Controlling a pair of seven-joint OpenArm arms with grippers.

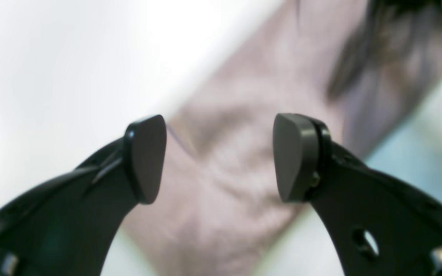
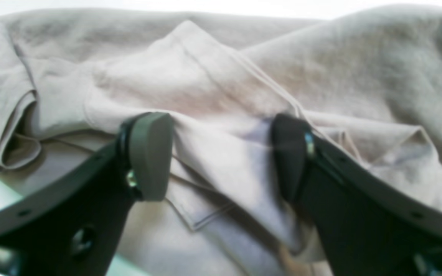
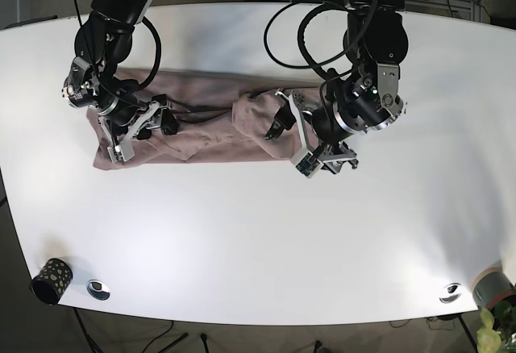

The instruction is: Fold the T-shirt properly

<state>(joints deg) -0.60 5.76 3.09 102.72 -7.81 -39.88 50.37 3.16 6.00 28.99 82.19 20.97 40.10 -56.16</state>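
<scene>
Shirt lies bunched lengthwise on the table between my arms, left gripper and right gripper both spread wide and empty over cloth, so I fear pinching several layers and dragging the fold crooked

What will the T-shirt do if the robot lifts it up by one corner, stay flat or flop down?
Probably flop. The T-shirt already lies in soft folds and wrinkles on the table, so it looks limp, not stiff. It seems thin and likely light. The bunched layers would likely slide and unfold when lifted.
</scene>
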